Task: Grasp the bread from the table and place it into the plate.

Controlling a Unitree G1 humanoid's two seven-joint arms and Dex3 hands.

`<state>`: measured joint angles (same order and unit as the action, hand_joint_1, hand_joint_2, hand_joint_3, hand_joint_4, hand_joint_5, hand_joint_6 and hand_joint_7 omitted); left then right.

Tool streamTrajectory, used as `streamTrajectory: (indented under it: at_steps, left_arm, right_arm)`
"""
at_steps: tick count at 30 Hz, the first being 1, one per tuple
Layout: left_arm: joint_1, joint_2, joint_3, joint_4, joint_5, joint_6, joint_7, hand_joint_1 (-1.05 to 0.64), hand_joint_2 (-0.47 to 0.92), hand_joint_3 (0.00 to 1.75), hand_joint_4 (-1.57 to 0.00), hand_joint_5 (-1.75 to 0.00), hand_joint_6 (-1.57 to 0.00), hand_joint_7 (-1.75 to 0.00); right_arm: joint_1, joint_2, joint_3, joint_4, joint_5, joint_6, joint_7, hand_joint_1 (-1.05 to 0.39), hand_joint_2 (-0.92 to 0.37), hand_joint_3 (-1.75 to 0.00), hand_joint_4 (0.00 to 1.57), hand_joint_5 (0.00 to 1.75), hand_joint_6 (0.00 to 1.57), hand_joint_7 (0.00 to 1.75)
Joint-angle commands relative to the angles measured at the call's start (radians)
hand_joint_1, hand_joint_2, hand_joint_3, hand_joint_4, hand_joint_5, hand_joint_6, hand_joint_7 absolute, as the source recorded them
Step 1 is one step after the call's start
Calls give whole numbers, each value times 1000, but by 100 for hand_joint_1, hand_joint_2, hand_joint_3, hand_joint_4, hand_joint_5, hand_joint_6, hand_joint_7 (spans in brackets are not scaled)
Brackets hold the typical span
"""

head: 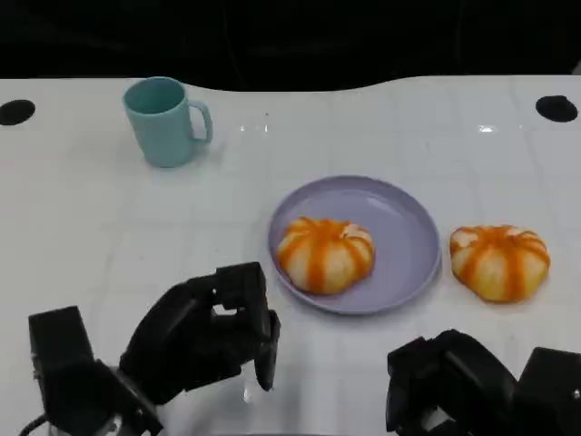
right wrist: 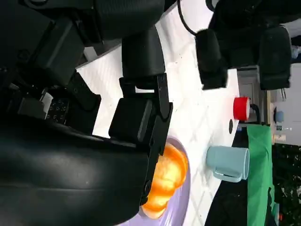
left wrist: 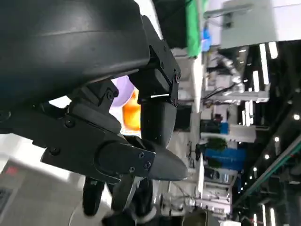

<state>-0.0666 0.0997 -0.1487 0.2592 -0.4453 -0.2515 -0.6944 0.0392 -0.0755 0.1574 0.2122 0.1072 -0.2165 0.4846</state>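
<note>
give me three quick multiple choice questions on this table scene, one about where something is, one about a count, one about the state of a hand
1. Where does the mug stand?
A. on the plate
B. at the far left of the table, apart from the plate
C. beside the right hand

2. How many striped orange breads are in sight?
A. one
B. two
C. three

3. What is the left hand doing?
A. holding nothing
B. gripping a bread
C. lifting the mug

Answers:
1 B, the mug sits far left, with bare table between it and the plate.
2 B, one bread on the plate and one bread on the table just right of the plate.
3 A, the left hand hovers near the table's front edge with nothing in its fingers.
</note>
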Motion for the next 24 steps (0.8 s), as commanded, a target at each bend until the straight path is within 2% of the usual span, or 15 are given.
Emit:
streamTrajectory:
  at_steps: [1, 13, 24]
  left_arm:
    - [50, 8, 28, -60, -28, 77, -27, -70, 92, 17, -89, -175, -72, -173]
    - [109, -33, 52, -95, -79, 231, -61, -70, 91, 15, -93, -175, -74, -173]
    - [107, -58, 72, -94, -68, 265, -62, -73, 89, 12, -92, -175, -74, -171]
  right_arm:
    - [5, -3, -7, -11, 22, 0, 8, -105, -12, -120, 151, 130, 157, 97]
    - [10, -9, -15, -10, 45, 2, 24, -105, -13, -117, 156, 127, 157, 94]
    - [2, -12, -21, 0, 44, -9, 24, -105, -13, -118, 156, 125, 157, 94]
